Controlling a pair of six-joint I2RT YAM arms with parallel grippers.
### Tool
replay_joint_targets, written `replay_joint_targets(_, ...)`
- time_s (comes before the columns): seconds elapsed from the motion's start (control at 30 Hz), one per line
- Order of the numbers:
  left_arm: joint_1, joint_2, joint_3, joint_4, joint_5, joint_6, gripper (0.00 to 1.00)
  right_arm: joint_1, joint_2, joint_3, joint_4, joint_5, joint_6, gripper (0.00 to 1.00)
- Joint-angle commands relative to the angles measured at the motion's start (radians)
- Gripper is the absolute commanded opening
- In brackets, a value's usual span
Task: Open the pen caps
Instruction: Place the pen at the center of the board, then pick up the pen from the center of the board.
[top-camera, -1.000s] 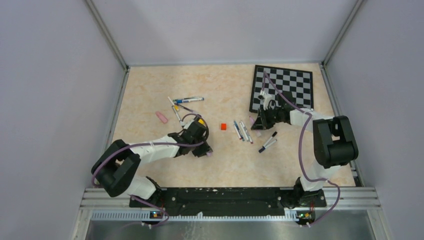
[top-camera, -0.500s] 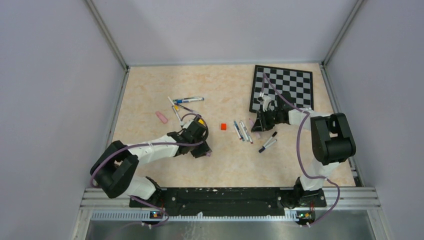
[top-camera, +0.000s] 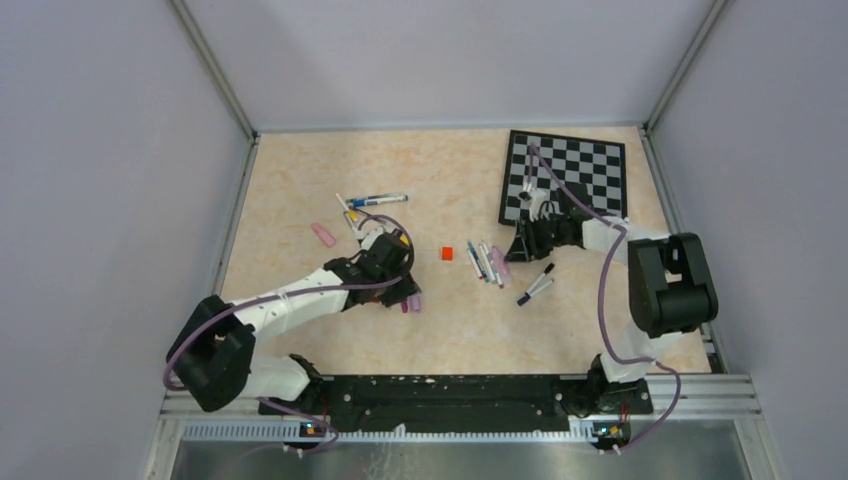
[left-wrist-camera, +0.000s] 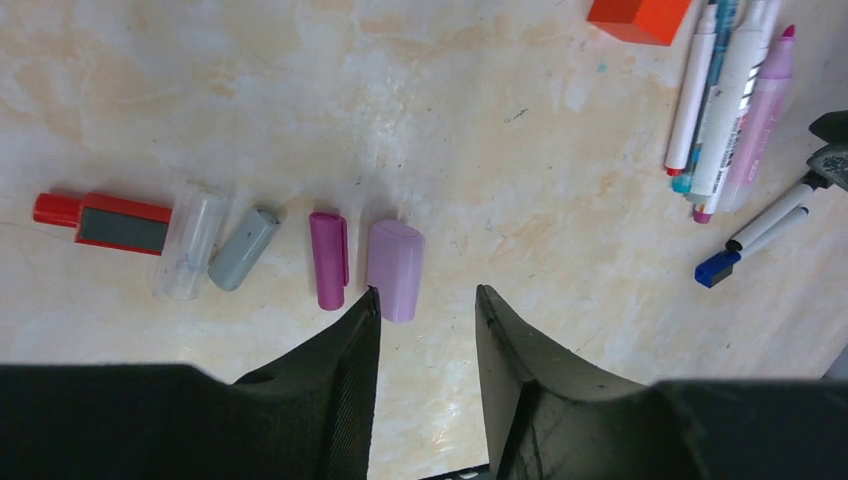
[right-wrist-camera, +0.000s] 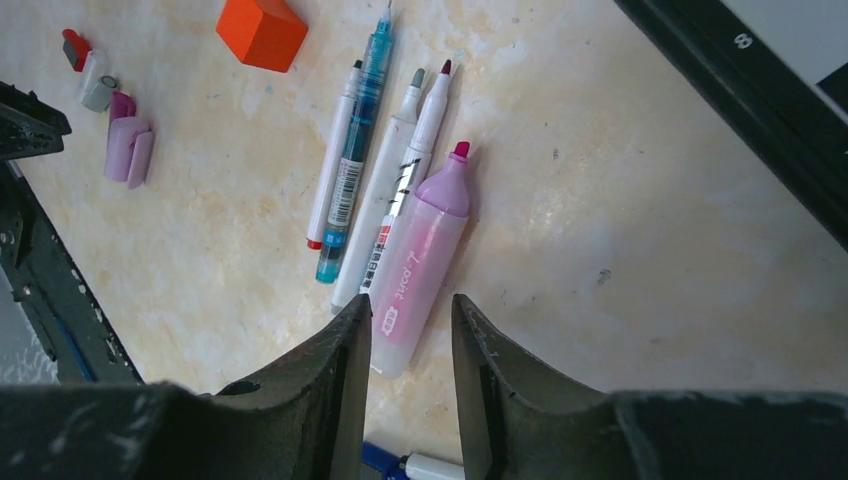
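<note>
L end effector (left-wrist-camera: 428, 295) spread, empty, tips just short of lilac cap (left-wrist-camera: 395, 270), last in a row w/ magenta cap (left-wrist-camera: 328, 258), grey cap (left-wrist-camera: 243, 247) & clear cap (left-wrist-camera: 188, 245) on worktop (left-wrist-camera: 500, 100). R end effector (right-wrist-camera: 410, 302) also spread, rear end of uncapped pink highlighter (right-wrist-camera: 420, 265) lying betw. its fingers, next to four thin pens (right-wrist-camera: 349, 165); red cube (right-wrist-camera: 262, 30) beyond them

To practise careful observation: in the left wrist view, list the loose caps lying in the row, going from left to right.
red cap → clear cap → grey cap → magenta cap → lilac cap
</note>
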Motion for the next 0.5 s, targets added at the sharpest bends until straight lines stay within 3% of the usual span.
replay_joint_targets(0.0, -0.003, -0.083, 0.054, -0.051, -0.072, 0.081, 0.45, -0.031, -0.136, 0.008, -0.031, -0.028, -0.064, 0.34)
replay_joint_targets(0.2, -0.003, -0.234, 0.008, 0.03, -0.075, 0.309, 0.77, -0.069, -0.295, -0.024, -0.097, -0.098, -0.2, 0.34)
replay_joint_targets(0.33, 0.001, -0.402, -0.074, 0.126, -0.067, 0.419, 0.97, -0.077, -0.41, -0.022, -0.227, -0.183, -0.401, 0.36)
replay_joint_targets(0.47, 0.01, -0.557, -0.14, 0.194, -0.066, 0.504, 0.99, -0.078, -0.499, 0.019, -0.384, -0.271, -0.588, 0.4)
